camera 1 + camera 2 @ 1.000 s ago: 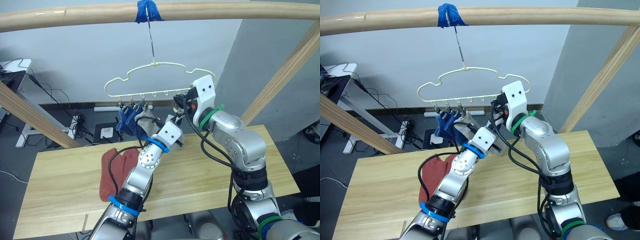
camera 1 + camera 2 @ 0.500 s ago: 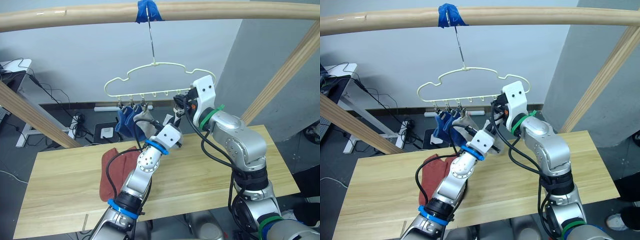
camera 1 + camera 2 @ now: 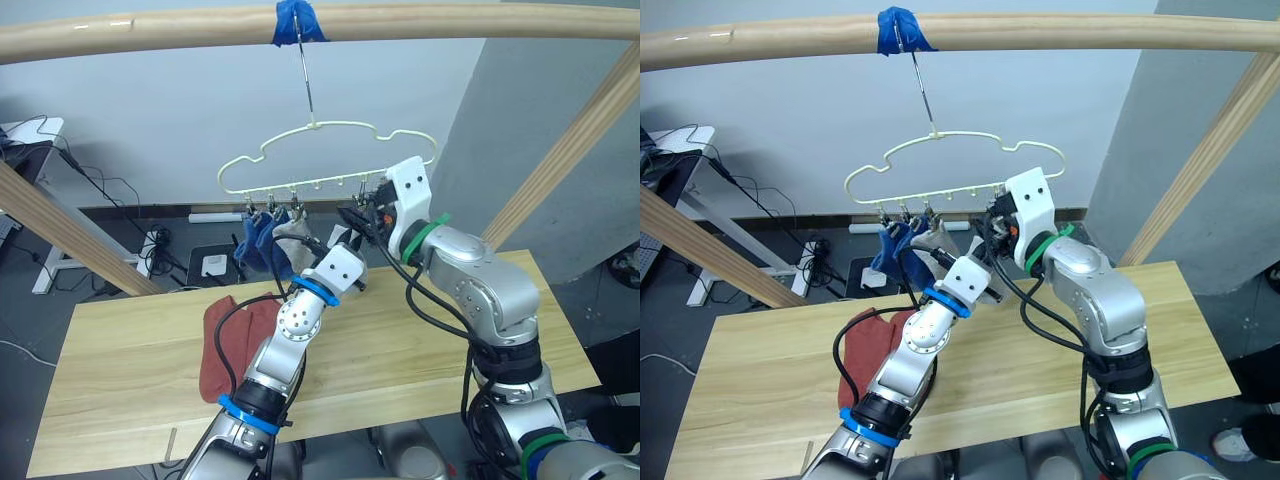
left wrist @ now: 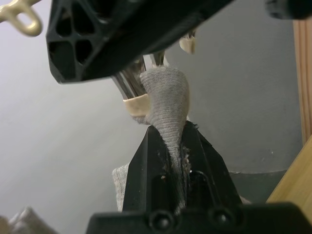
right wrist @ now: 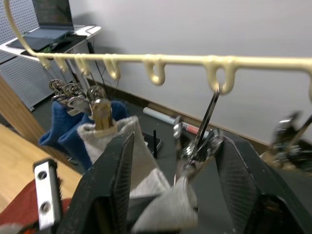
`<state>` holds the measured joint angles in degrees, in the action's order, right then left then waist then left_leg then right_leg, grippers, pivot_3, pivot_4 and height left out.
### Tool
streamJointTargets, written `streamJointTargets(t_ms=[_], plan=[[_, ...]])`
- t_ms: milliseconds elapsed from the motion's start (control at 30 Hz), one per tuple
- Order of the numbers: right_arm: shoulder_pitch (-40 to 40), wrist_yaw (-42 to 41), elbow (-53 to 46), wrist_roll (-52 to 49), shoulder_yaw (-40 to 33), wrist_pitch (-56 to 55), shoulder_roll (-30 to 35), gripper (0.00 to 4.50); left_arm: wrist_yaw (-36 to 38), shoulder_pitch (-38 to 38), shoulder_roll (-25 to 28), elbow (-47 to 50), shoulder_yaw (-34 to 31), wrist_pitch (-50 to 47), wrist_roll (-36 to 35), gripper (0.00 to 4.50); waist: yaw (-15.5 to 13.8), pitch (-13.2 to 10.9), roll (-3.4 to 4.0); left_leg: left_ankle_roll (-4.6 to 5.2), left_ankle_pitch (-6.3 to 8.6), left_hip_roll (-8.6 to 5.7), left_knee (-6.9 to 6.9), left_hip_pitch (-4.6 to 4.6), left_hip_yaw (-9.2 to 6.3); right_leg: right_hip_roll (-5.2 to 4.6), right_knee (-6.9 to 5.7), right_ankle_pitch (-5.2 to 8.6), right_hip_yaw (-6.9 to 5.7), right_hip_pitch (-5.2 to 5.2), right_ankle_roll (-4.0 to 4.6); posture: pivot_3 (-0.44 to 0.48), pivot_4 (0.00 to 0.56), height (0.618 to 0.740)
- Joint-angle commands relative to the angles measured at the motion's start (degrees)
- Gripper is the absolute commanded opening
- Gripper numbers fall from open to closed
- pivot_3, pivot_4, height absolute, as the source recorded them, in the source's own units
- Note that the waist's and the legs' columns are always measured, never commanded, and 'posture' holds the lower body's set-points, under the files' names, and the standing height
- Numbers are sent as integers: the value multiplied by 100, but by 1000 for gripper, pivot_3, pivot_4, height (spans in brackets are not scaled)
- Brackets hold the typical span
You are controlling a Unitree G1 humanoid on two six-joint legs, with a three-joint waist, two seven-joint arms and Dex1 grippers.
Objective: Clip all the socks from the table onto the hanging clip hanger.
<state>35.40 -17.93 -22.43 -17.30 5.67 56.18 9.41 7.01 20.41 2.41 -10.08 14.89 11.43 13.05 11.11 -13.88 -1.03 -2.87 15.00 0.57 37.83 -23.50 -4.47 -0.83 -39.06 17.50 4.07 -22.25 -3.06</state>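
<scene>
Both hands are raised off the table (image 3: 120, 330) to the clip row of the clip hanger (image 3: 330, 150). The left hand (image 4: 170, 141) reaches up and forward on a steeply angled forearm, its two black fingers pressed together on a fold of a light grey sock (image 4: 165, 97), pinching it; the top of that fold sits against a metal clip (image 4: 134, 83) just above the fingertips. The right hand (image 5: 180, 161) comes in from the right with the elbow bent and the wrist turned toward the left hand, its fingers spread to either side of that same clip (image 5: 202, 146) and the grey sock just below it.

Beside the left hand, on its left, a blue sock (image 3: 258, 245) hangs from the clips, and a second grey piece (image 5: 122, 136) hangs from a clip (image 5: 100, 109) next to the blue. Below the left forearm, two rust-red socks (image 3: 228, 345) lie on the table, one overlapping the other. The hanger's hook (image 3: 305, 80) goes up to a wooden pole (image 3: 450, 20) wrapped with blue tape (image 3: 294, 20).

Counted: two rust-red socks on the table; the blue fabric on the clips is bunched, so I cannot tell whether it is one sock or two.
</scene>
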Motion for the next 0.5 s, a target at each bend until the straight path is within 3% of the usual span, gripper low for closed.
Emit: streamJointTargets(t_ms=[33, 200, 333, 500], plan=[[-99, -205, -594, -288, -46, 83, 161, 2366, 112, -28, -79, 231, -115, -97, -297, 1148, 1, 0, 0, 0, 0, 0, 0, -1, -1, 0, 1, 0, -1, 0, 0, -274, 245, 740], [-269, -395, -952, -405, -55, -36, 474, 2366, 501, -163, -55, 418, -138, -249, -683, 2348, 1, 0, 0, 0, 0, -1, 2, -1, -2, 2, -1, 0, -2, 0, -1, -275, 241, 740], [-426, -552, -1250, -484, -100, -183, 723, 2366, 975, -372, 104, 831, -230, -390, -1119, 2348, 1, 0, 0, 0, 0, 0, 1, -1, -1, 2, 1, 0, -1, 0, -1, -275, 238, 740], [-703, -524, -1566, -405, -175, -394, 1041, 2366, 1748, -592, 732, 1518, -412, -680, -1663, 2348, 2, -1, 1, 0, 0, 3, 0, 0, -2, 8, 0, 0, -1, 0, -1, -271, 237, 740]])
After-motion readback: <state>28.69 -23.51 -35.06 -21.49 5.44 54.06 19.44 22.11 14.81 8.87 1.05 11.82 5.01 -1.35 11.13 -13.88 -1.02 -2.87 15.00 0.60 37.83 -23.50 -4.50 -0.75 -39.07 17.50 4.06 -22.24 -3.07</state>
